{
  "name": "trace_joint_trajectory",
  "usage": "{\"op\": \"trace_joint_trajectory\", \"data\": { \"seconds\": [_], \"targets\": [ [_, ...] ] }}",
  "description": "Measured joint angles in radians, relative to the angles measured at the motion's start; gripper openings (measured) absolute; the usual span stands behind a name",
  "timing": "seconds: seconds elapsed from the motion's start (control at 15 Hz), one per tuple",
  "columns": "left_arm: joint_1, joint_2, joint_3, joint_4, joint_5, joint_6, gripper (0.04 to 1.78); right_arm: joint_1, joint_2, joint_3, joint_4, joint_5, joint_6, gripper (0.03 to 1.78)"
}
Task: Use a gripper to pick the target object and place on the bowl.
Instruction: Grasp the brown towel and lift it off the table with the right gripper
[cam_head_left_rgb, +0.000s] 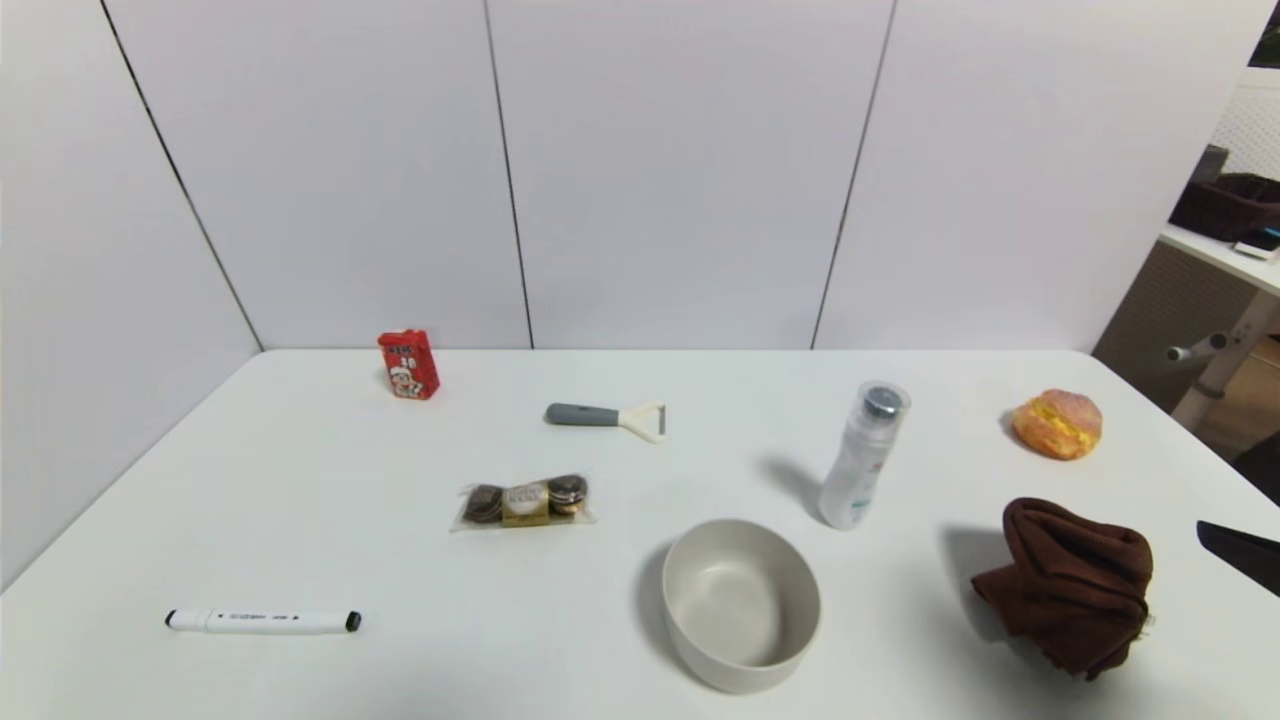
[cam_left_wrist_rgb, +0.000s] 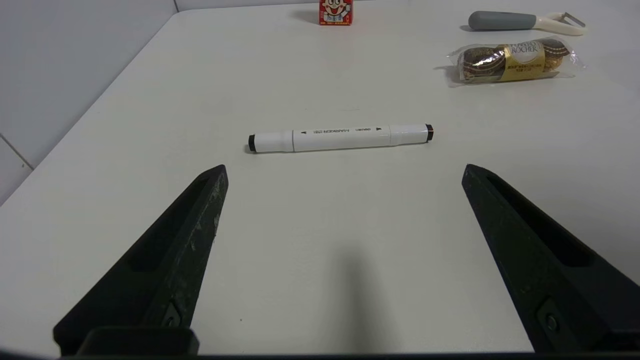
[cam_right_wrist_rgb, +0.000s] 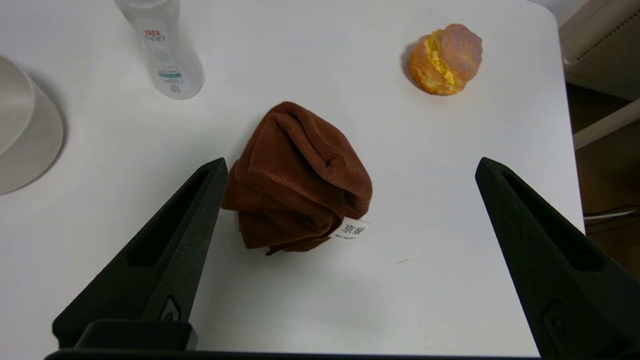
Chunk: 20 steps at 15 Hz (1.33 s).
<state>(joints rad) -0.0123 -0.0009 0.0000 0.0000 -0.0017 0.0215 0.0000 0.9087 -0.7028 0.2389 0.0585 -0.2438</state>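
The dark brown towel (cam_head_left_rgb: 1072, 585) lies bunched on the white table at the front right; it also shows in the right wrist view (cam_right_wrist_rgb: 297, 180) with a white label. The off-white bowl (cam_head_left_rgb: 740, 603) stands empty to its left, and its edge shows in the right wrist view (cam_right_wrist_rgb: 25, 135). My right gripper (cam_right_wrist_rgb: 350, 167) is open and empty, hovering above and just short of the towel; one black finger (cam_head_left_rgb: 1240, 552) shows at the head view's right edge. My left gripper (cam_left_wrist_rgb: 345, 170) is open and empty over the table's front left.
An orange-yellow bun (cam_head_left_rgb: 1057, 424) lies behind the towel. A clear bottle (cam_head_left_rgb: 862, 457) stands behind the bowl. A chocolate packet (cam_head_left_rgb: 524, 500), a peeler (cam_head_left_rgb: 606, 417), a red box (cam_head_left_rgb: 408, 365) and a white marker (cam_head_left_rgb: 263, 621) lie to the left.
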Motion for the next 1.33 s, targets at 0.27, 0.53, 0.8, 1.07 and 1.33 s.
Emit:
{"op": "trace_joint_trajectory", "data": {
  "seconds": [0.27,0.53,0.8,1.07,1.33],
  "targets": [
    [0.0,0.0,0.0,0.0,0.0,0.0,1.69,0.0,0.163,-0.235,0.247,0.051,-0.045,1.71],
    [0.0,0.0,0.0,0.0,0.0,0.0,1.69,0.005,0.323,-0.393,0.46,0.126,-0.137,1.71],
    [0.0,0.0,0.0,0.0,0.0,0.0,1.69,0.021,0.439,-0.411,0.514,0.199,-0.27,1.71],
    [0.0,0.0,0.0,0.0,0.0,0.0,1.69,0.031,0.519,-0.397,0.525,0.206,-0.307,1.71],
    [0.0,0.0,0.0,0.0,0.0,0.0,1.69,0.032,0.587,-0.405,0.513,0.205,-0.31,1.71]
  ]
}}
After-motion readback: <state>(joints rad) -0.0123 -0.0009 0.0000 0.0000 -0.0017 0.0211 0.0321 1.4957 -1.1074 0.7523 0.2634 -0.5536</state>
